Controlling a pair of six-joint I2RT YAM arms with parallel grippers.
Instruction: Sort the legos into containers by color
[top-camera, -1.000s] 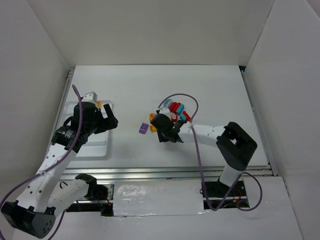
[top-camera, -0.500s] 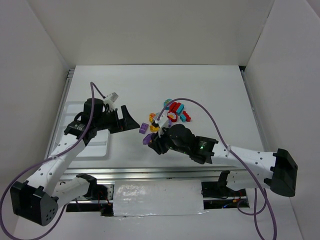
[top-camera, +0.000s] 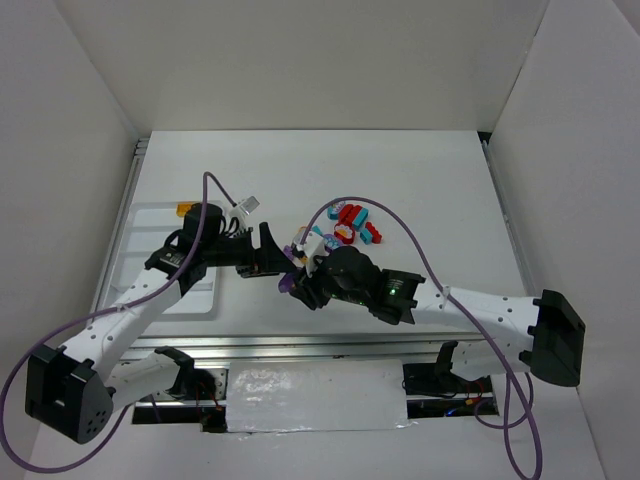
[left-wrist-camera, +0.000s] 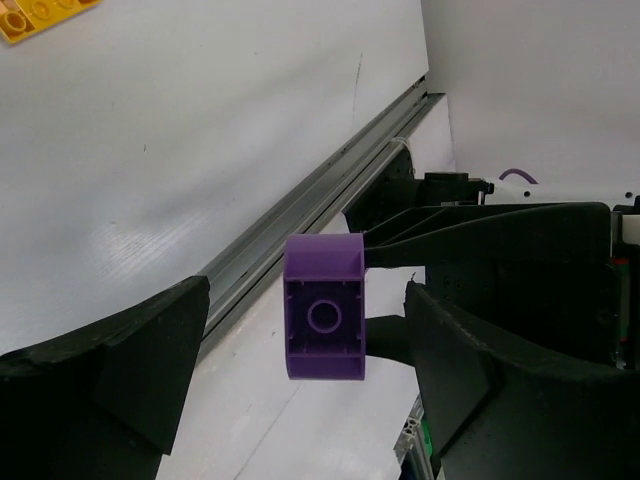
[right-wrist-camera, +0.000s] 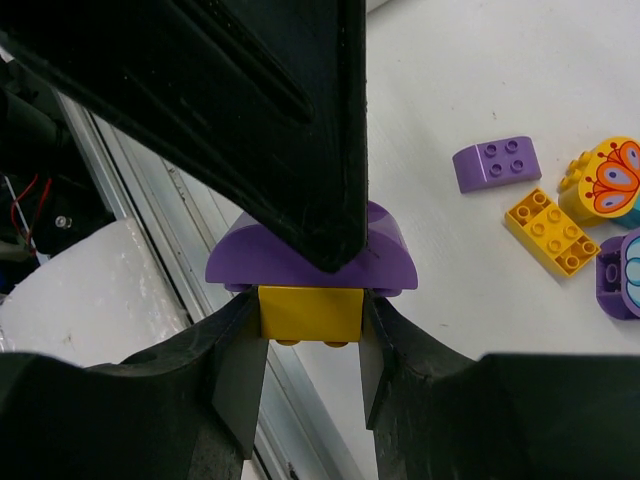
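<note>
Top: left gripper (top-camera: 272, 252) and right gripper (top-camera: 298, 285) meet mid-bench (top-camera: 430, 180), tips nearly touching. A purple brick (top-camera: 288, 283) sits at the right gripper's tip. White tray (top-camera: 140, 290) lies left and the loose legos (top-camera: 348, 220) lie behind.

Left wrist: left gripper is open. Purple brick (left-wrist-camera: 323, 320) hangs between its fingers (left-wrist-camera: 110, 370), gaps on both sides.

Right wrist: right gripper (right-wrist-camera: 310, 330) is clamped on the purple brick (right-wrist-camera: 290, 262) by its yellow underpiece (right-wrist-camera: 310, 312). A left finger (right-wrist-camera: 270, 100) overlaps the brick's top.

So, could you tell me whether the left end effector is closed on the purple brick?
No, the left end effector is open, a clear gap each side of the purple brick.
</note>
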